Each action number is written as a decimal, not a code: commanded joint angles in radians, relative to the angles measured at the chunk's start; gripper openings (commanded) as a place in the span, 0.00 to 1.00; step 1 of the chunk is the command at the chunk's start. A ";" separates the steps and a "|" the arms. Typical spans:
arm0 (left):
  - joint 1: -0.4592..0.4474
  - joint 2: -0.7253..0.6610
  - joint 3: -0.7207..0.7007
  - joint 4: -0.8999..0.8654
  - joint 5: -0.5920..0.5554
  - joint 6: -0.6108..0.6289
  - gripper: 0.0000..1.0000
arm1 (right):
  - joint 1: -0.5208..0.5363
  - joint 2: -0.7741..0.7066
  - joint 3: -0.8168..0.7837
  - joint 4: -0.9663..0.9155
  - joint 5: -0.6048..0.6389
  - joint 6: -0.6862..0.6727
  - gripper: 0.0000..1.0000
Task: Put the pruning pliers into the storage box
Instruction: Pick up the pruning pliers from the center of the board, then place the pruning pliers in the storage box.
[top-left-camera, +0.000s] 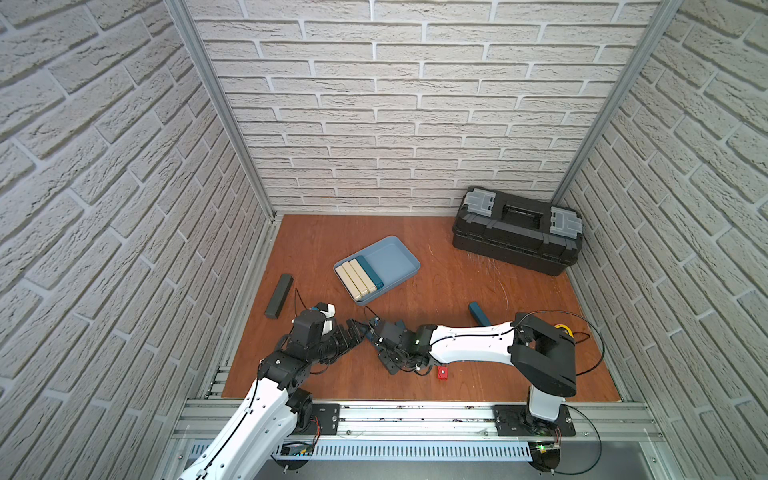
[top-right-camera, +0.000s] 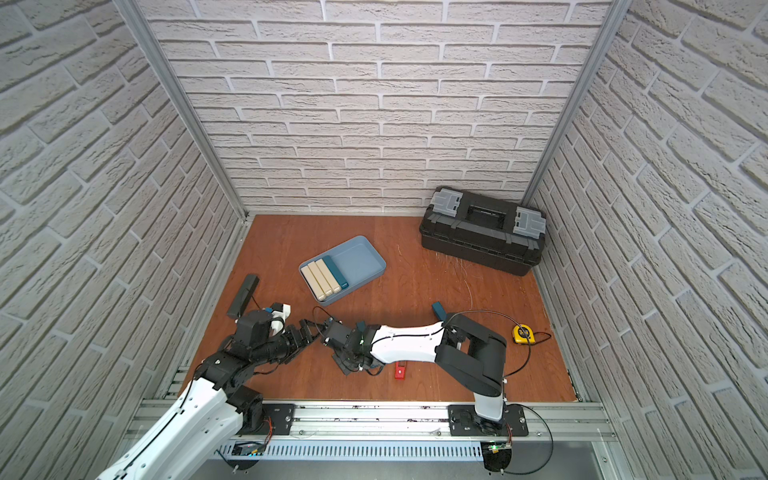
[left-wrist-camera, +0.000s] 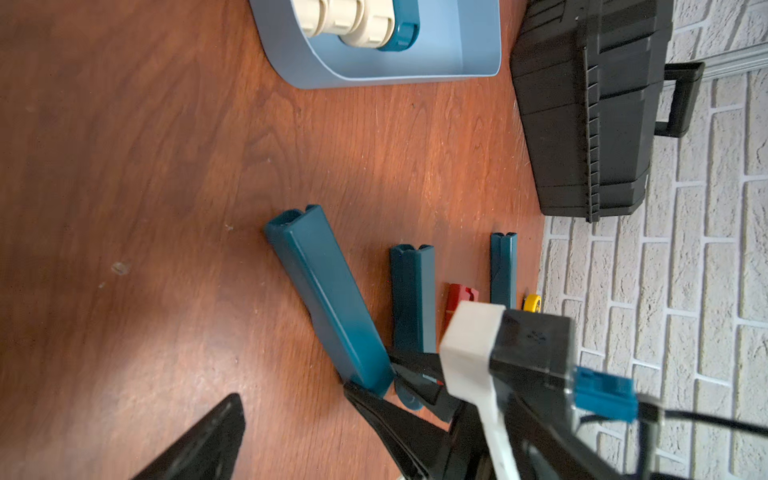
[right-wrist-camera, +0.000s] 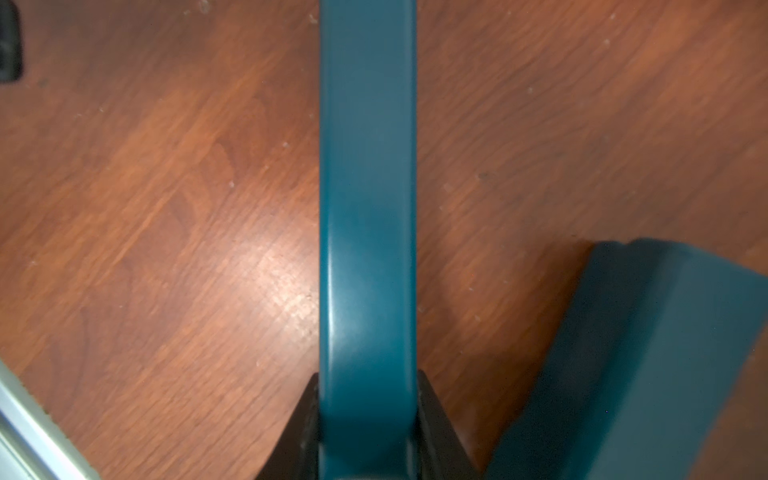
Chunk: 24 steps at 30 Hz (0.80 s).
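Right wrist view first: what sits in the jaws? — Clerk
Right gripper (right-wrist-camera: 368, 395) is clenched on the near end of a slim teal plastic bar (right-wrist-camera: 368, 187), one of the pruning pliers. Its black fingers (right-wrist-camera: 305, 424) press both flanks. The bar runs out over the reddish-brown wooden tabletop (right-wrist-camera: 166, 208); whether it is lifted clear, I cannot tell — Inspector
And the left gripper (top-left-camera: 353, 332)? — Clerk
Released, jaws spread wide, facing the right one at close quarters near the front edge — Inspector
Loose items? — Clerk
From the left wrist view: a second teal bar (left-wrist-camera: 413, 295) just beside the held one, a thinner red slotted piece (left-wrist-camera: 461, 295) next to that, and a third teal bar (left-wrist-camera: 503, 270) beyond. In both top views the right arm covers part of these. A small yellow tape measure (top-right-camera: 522, 333) lies near the right wall and a dark grey rectangular bar (top-left-camera: 279, 296) by the left wall — Inspector
And the shallow light blue plastic storage box (top-left-camera: 399, 259)? — Clerk
Mid-table, just behind both grippers. Three beige bars (top-left-camera: 355, 277) and one teal bar (top-left-camera: 370, 269) lie side by side in it, touching, at the end nearer the left arm. A big black toolbox with grey latches (top-left-camera: 515, 237) stands in the far right corner — Inspector
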 joint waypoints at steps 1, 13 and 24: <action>-0.004 -0.001 0.020 0.062 0.030 0.021 0.98 | -0.011 -0.073 0.033 -0.043 0.040 0.007 0.03; -0.004 0.053 0.066 0.145 0.045 0.028 0.98 | -0.082 -0.174 0.052 -0.116 0.044 -0.030 0.03; 0.043 0.245 0.151 0.262 0.099 0.083 0.98 | -0.195 -0.166 0.130 -0.152 -0.034 -0.101 0.03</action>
